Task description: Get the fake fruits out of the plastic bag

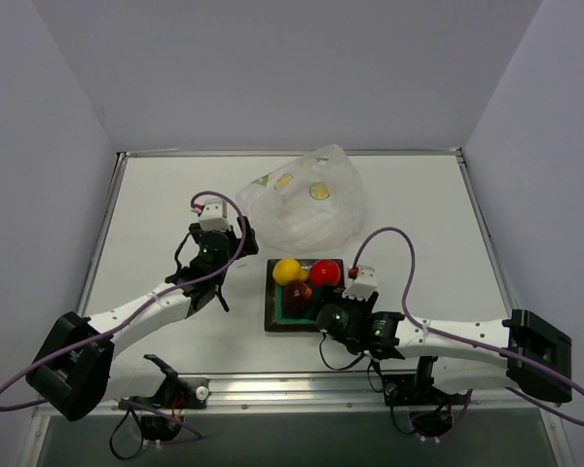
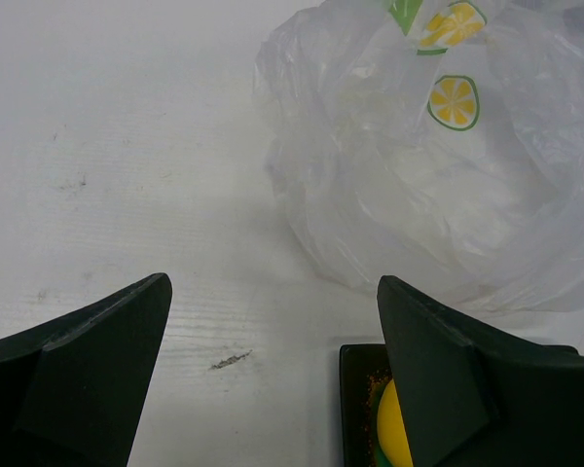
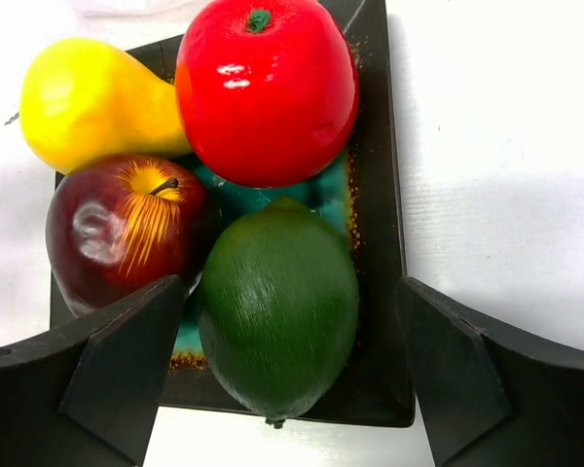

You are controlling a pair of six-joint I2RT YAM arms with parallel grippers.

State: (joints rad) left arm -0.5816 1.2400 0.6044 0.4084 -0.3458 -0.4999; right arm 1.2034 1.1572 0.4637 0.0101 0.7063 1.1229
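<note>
Right wrist shows glossy fake fruits (image 3: 267,97) on square dark-rimmed plate (image 3: 378,243).

Table (image 1: 156,224) w/ plastic bag (image 1: 307,204), teal plate (image 1: 270,317).

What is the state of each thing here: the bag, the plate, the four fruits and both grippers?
Bag: crumpled, no fruit visible inside.
Plate: flat, holding all four fruits.
Yellow fruit: on the plate.
Red fruit: on the plate.
Dark red fruit: on the plate.
Green fruit: on the plate.
Left gripper: jaws open, empty.
Right gripper: jaws open, empty.
</note>
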